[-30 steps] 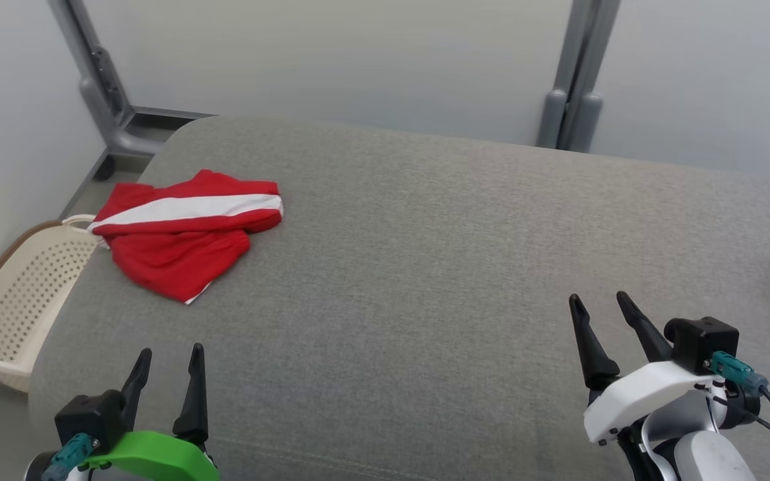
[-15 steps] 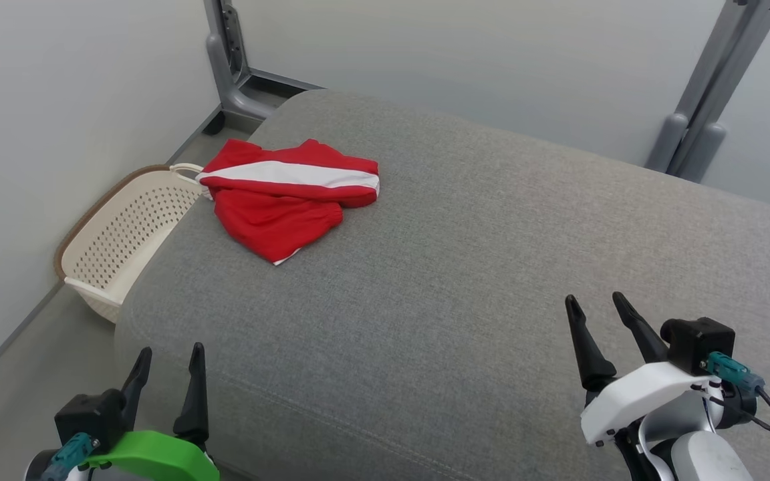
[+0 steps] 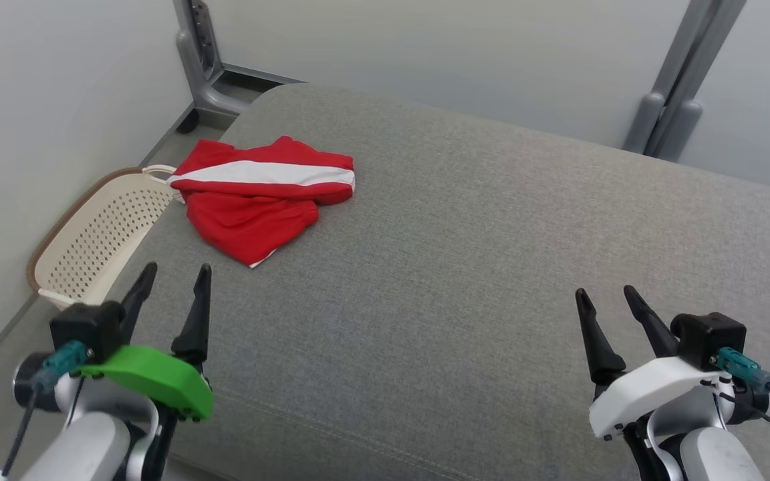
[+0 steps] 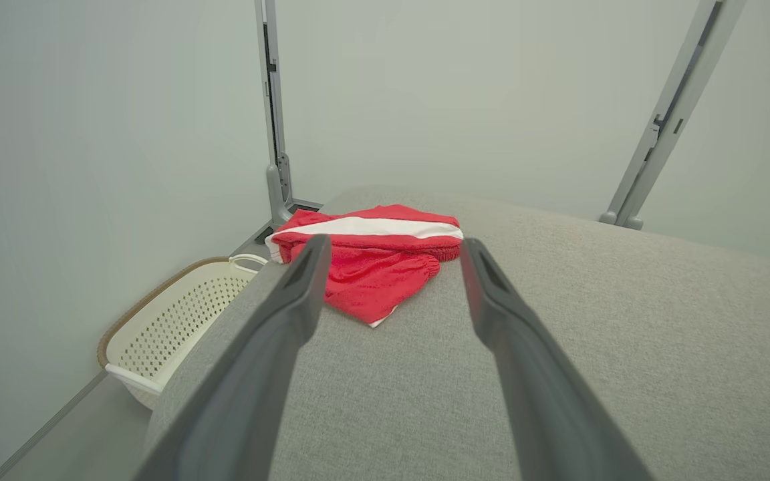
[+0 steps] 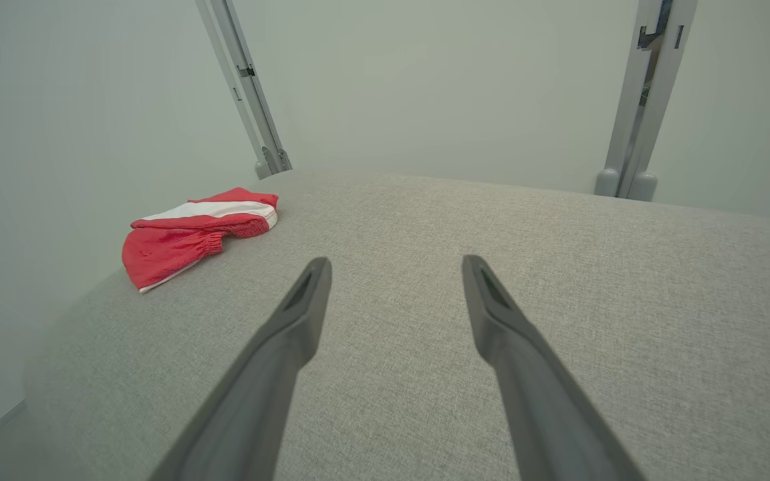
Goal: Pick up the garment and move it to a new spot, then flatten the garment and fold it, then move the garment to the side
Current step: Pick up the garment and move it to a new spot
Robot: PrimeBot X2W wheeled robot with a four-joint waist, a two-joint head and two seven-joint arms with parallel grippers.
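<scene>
The garment (image 3: 258,197) is red with a broad white stripe and lies bunched and folded over at the far left corner of the grey cushioned surface (image 3: 465,267). In the left wrist view the garment (image 4: 371,260) sits ahead, framed between the two fingers. My left gripper (image 3: 174,275) hovers open above the near left edge, a short way in front of the garment, holding nothing. My right gripper (image 3: 605,297) is open and empty at the near right. From the right wrist view the garment (image 5: 191,237) lies far off to the left.
A cream perforated basket (image 3: 91,240) stands on the floor against the surface's left side, just beside the garment. Grey metal frame posts (image 3: 201,63) rise behind the far corners, with another post (image 3: 676,87) at the right. Pale walls close in left and behind.
The head camera has turned left, shifting the whole picture. My left gripper has risen and moved forward toward the garment. The right gripper has kept its place, and the garment lies as before.
</scene>
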